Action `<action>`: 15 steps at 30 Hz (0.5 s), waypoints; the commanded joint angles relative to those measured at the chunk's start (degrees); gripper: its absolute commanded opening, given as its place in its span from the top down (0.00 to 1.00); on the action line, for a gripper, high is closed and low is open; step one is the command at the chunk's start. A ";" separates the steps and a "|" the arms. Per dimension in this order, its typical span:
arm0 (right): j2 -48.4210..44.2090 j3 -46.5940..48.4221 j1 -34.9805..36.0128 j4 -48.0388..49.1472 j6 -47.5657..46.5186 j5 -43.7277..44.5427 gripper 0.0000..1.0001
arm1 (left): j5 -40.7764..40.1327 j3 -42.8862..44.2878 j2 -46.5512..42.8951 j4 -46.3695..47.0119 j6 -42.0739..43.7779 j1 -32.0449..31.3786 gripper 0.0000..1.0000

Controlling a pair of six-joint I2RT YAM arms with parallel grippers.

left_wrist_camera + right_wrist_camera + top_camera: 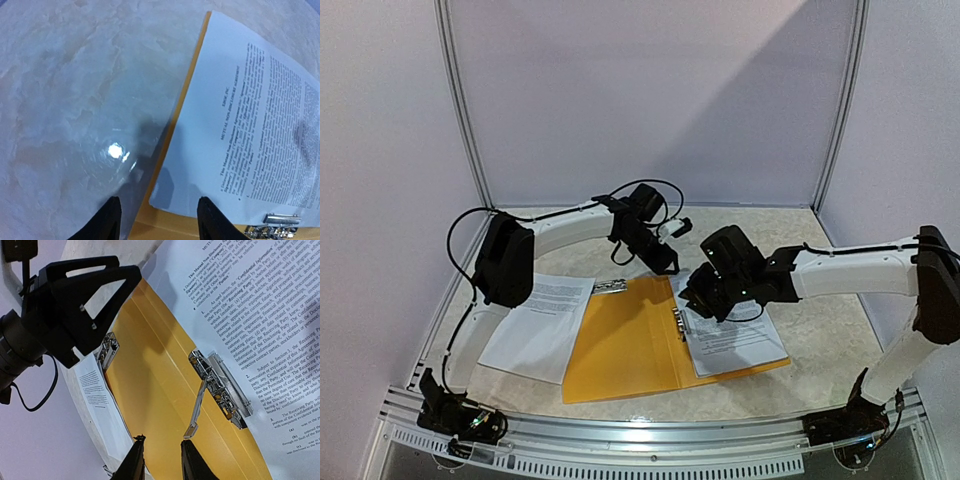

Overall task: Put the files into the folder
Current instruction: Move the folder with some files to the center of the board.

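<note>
The orange folder lies open on the table. One printed file lies on its right half, held under the metal clip. A second file lies on the table to the left, partly under the folder's edge. My left gripper hovers open and empty over the folder's far edge; its wrist view shows the file and the folder below the gripper. My right gripper is narrowly open over the folder. The clip's raised lever ends at its right fingertip.
A metal clip is fixed at the folder's far left corner, also in the right wrist view. The marbled table is ringed by aluminium posts and white walls. The two grippers are close together over the folder's spine.
</note>
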 commanded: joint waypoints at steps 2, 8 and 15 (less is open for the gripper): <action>1.31 -1.26 0.37 2.15 0.05 0.50 0.74 | 0.60 4.57 4.18 2.21 0.57 -0.64 0.46; 2.07 -1.31 0.35 2.62 -0.65 -0.49 0.74 | 2.20 10.27 9.19 -0.59 -0.88 -1.53 0.50; 2.38 -1.34 0.40 2.78 -1.32 -1.15 0.74 | 0.34 10.86 9.78 -0.58 -1.71 -1.86 0.57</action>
